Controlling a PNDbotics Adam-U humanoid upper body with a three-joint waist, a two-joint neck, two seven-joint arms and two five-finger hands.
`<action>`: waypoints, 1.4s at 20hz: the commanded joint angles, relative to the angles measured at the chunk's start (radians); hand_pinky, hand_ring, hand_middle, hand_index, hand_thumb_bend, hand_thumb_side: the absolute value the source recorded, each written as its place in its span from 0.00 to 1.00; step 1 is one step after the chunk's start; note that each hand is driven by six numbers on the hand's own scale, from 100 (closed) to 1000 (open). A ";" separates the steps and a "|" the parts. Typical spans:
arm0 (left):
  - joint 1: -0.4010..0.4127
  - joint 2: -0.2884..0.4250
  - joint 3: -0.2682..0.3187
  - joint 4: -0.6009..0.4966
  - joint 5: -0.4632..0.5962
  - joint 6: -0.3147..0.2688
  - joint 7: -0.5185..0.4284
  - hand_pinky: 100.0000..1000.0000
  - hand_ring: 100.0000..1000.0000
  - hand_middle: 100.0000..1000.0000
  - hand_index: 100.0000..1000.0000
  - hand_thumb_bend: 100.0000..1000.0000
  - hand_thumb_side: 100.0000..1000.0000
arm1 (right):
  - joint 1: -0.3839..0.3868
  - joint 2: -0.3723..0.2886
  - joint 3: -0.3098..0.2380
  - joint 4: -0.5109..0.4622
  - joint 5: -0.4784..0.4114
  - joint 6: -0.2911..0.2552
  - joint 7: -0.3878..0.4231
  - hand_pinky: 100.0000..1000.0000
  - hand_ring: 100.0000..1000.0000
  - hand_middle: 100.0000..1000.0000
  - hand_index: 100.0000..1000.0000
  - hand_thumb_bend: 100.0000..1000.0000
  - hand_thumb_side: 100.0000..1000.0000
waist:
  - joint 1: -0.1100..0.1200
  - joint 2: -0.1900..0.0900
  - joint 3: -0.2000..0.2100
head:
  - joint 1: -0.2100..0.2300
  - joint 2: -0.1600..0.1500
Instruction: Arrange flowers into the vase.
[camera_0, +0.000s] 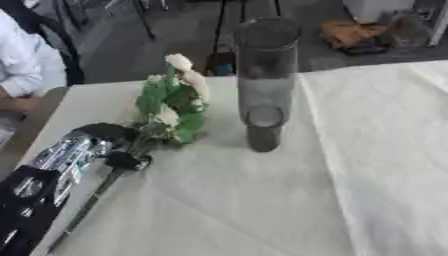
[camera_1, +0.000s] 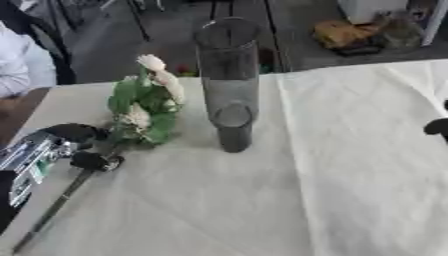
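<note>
Here my left hand (camera_0: 105, 145) is open at the stem of the flowers (camera_0: 173, 102), just below the green leaves, with the pale blooms rising beyond my fingers. The tall glass vase (camera_0: 264, 80) stands upright on the cream tablecloth (camera_0: 262, 200), just past the blooms to my right. A dark part of my right hand (camera_1: 437, 126) shows at the far edge; I cannot tell its fingers.

A lab or workshop is indicated: a cloth-covered worktop (camera_0: 376, 150), bare grey floor (camera_0: 175, 45), and stored clutter (camera_0: 354, 32) behind.
</note>
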 joint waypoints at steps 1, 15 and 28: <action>-0.005 0.007 0.002 0.014 -0.006 -0.007 -0.017 0.97 1.00 0.82 0.93 0.29 0.86 | -0.008 -0.012 0.001 -0.016 -0.001 -0.002 0.006 0.50 0.67 0.48 0.71 0.00 0.81 | -0.005 -0.014 0.000 | 0.006 -0.001; -0.007 0.001 0.000 0.019 -0.084 -0.036 -0.006 0.60 0.69 0.67 0.82 0.28 0.72 | -0.011 -0.013 0.002 -0.016 -0.002 0.002 0.007 0.50 0.67 0.48 0.71 0.00 0.81 | 0.000 -0.010 -0.009 | 0.013 -0.005; -0.004 -0.008 0.002 0.031 -0.071 -0.022 0.017 0.15 0.35 0.57 0.79 0.18 0.55 | -0.013 -0.010 0.002 -0.016 0.004 0.004 0.009 0.50 0.67 0.48 0.71 0.00 0.80 | 0.002 -0.004 -0.019 | 0.019 -0.013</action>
